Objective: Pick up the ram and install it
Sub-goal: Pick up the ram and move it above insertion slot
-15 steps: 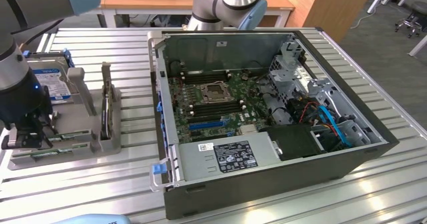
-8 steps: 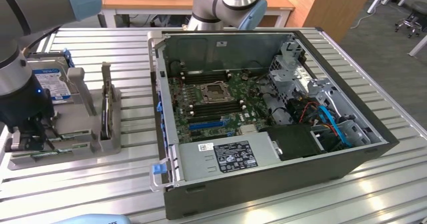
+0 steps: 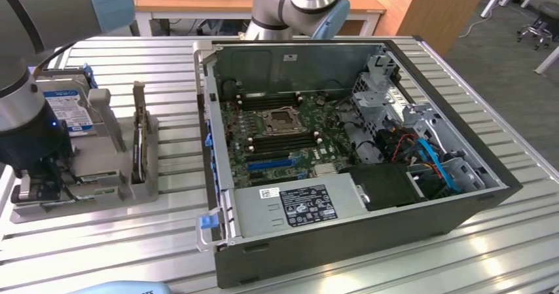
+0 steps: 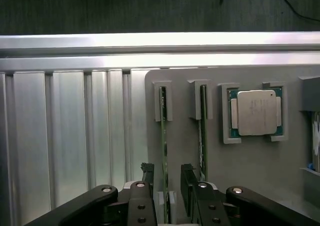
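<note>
**Exterior view, left side.**
- A grey robot arm (image 3: 26,78) reaches down over a grey moulded parts holder (image 3: 144,183) on the ribbed aluminium table (image 3: 175,241).
- The black two-finger gripper (image 3: 42,183) sits low at the holder's near end, roughly 9 o'clock from the case.
- A silver hard drive with a blue-and-white label (image 3: 65,107) stands on edge at about 12 o'clock from the gripper.

**Wrist view.**
- The jaws are spread, with one black finger (image 4: 147,172) on each side of the ram (image 4: 163,131).
- The ram is a long, thin green circuit-board stick standing on edge in its grey slot in the holder.
- A gap shows on both sides of it, so nothing is gripped.
- A second green stick (image 4: 202,131) stands in the neighbouring slot, just outside the other finger.
- Past that, a square silver processor chip (image 4: 256,112) lies flat in its pocket.

**Exterior view, centre to right.**
- An open black tower computer case (image 3: 349,241) lies on its side at 3 o'clock from the holder.
- Inside it is a green motherboard (image 3: 306,151) with a metal-framed processor socket (image 3: 279,118).
- Dark long memory slots (image 3: 271,99) lie at 12 and 6 o'clock of the socket.
- A grey power supply with a black label (image 3: 297,205) is at 6 o'clock.
- Blue cables (image 3: 436,166) are at 4 o'clock.
</note>
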`<state>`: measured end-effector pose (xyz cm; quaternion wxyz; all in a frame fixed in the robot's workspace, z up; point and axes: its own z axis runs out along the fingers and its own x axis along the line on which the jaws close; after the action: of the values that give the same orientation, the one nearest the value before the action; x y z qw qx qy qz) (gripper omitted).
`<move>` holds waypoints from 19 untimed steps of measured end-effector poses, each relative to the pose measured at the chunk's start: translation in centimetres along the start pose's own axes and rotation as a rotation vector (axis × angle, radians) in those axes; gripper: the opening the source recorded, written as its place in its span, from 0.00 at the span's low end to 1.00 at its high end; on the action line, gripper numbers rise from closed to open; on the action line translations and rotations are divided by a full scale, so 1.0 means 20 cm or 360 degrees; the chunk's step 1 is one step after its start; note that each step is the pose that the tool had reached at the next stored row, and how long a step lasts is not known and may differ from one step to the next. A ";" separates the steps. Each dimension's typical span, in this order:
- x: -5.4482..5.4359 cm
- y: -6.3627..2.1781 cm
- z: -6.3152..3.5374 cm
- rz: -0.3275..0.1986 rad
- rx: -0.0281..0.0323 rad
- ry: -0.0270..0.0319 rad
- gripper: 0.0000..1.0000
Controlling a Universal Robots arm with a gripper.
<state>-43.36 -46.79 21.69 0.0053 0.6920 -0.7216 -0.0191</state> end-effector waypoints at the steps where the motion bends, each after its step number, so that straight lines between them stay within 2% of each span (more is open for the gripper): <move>1: 0.00 0.000 0.001 -0.0009 -0.00004 0.00005 0.35; 11: 0.00 -0.001 0.034 -0.0022 -0.00004 0.00008 0.35; 19: 0.00 -0.013 0.038 -0.0023 -0.00002 0.00007 0.35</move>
<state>-43.12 -46.79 20.93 0.0053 0.6971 -0.7167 -0.0190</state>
